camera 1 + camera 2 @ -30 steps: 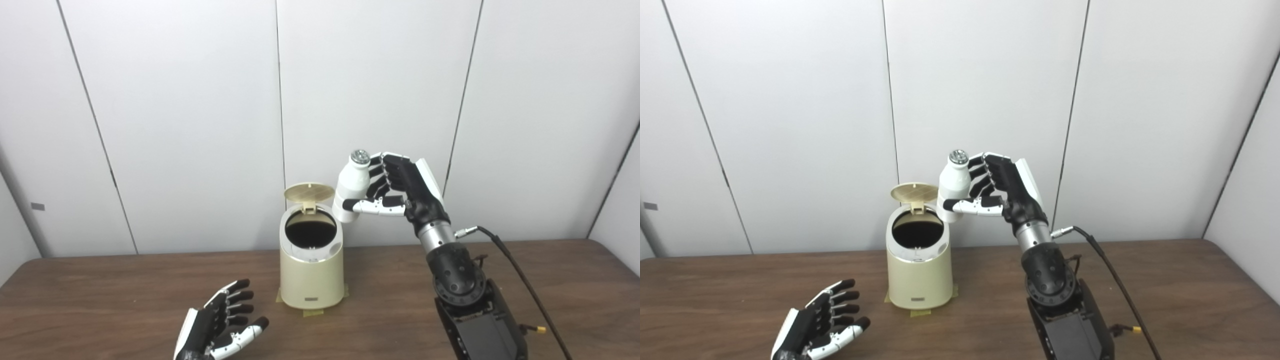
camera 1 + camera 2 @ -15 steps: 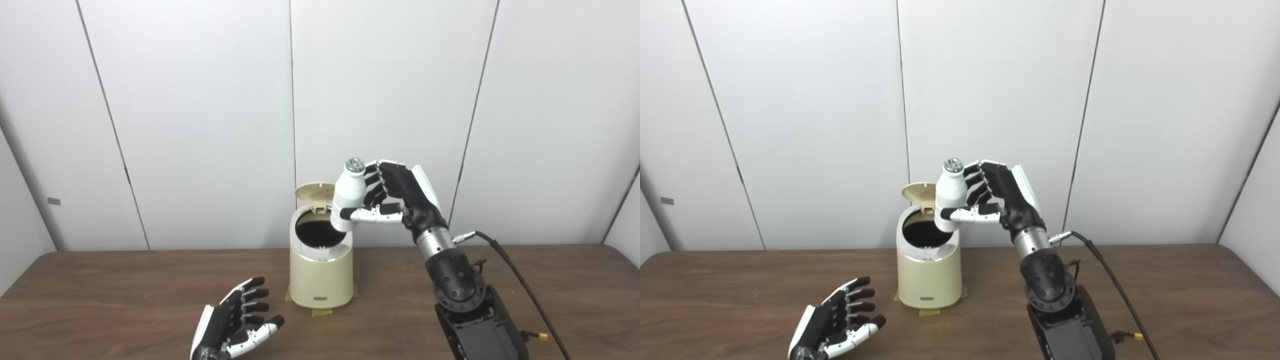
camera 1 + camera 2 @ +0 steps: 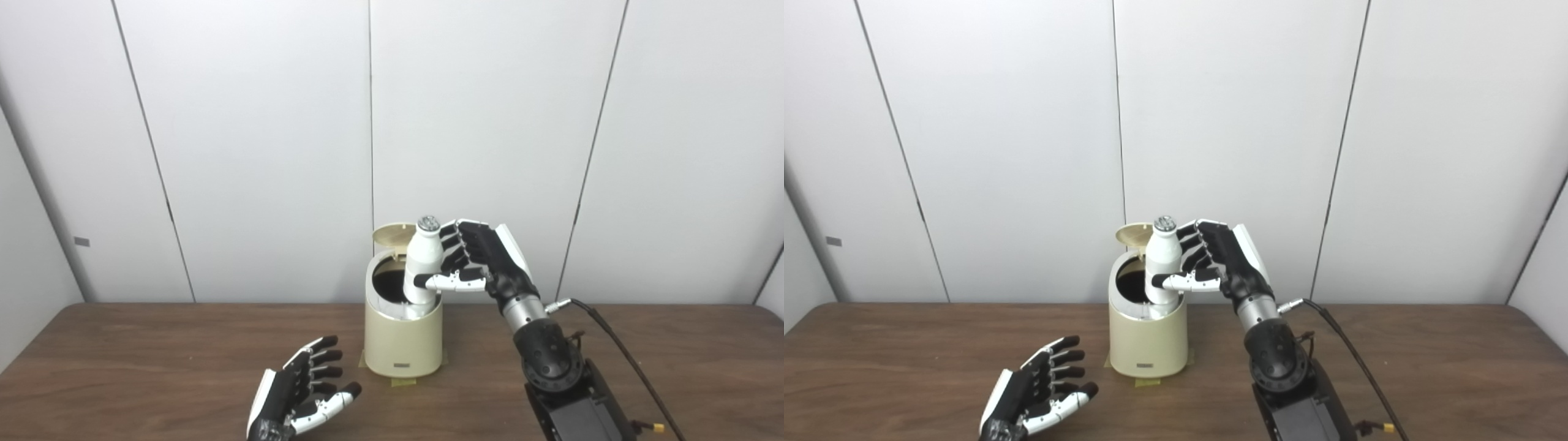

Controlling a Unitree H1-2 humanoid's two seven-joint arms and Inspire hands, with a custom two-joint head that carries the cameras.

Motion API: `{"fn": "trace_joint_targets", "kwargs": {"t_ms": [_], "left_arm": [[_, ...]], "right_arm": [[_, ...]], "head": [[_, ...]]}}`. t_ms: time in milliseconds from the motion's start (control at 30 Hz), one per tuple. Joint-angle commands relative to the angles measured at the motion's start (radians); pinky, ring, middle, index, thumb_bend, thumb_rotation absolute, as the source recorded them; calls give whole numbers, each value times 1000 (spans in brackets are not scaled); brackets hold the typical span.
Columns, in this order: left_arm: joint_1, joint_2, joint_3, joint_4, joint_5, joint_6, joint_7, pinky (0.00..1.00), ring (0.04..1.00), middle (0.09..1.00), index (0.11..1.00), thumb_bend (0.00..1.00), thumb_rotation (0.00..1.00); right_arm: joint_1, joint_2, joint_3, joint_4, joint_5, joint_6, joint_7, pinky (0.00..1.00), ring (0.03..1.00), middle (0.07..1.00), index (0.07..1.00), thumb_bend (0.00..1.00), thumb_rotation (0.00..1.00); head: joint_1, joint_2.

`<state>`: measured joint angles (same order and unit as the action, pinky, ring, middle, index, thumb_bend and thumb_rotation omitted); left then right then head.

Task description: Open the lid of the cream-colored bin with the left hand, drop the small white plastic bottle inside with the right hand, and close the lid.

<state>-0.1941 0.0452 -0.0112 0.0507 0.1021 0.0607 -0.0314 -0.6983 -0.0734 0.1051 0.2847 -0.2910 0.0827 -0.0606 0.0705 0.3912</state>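
the small white bottle is grasped upright by the right hand, its base at the open mouth of the cream bin just left of that hand, while the left hand is held empty with fingers spread.

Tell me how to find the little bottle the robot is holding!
Look at the brown table, then at the cream-colored bin standing in its middle with its lid flipped up. Right over the bin's dark opening, the right hand holds a small white bottle upright. It is the only white thing with a shiny silver cap.
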Motion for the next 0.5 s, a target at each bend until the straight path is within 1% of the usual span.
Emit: {"fn": "trace_joint_targets", "kwargs": {"t_ms": [0,133,267,467], "left_arm": [[-30,-7,-4,-47,7,-5,16,646,726,789,849,683,115],[-29,-11,-8,-56,22,3,22,637,716,784,845,687,132],[-28,-13,-13,-62,23,12,28,643,714,782,849,676,114],[-27,-17,-14,-60,10,10,29,638,711,779,850,694,106]], "right_arm": [[-71,4,-6,-14,7,-42,-13,316,388,498,529,513,0],[-88,10,-6,15,-4,-39,-25,314,389,499,529,514,0],[-102,13,-2,38,-13,-39,-36,306,383,493,536,513,0],[-118,18,-1,75,-26,-41,-60,303,379,488,539,512,0]], "head": [[1,2],[10,5],[12,6],[17,6]]}}
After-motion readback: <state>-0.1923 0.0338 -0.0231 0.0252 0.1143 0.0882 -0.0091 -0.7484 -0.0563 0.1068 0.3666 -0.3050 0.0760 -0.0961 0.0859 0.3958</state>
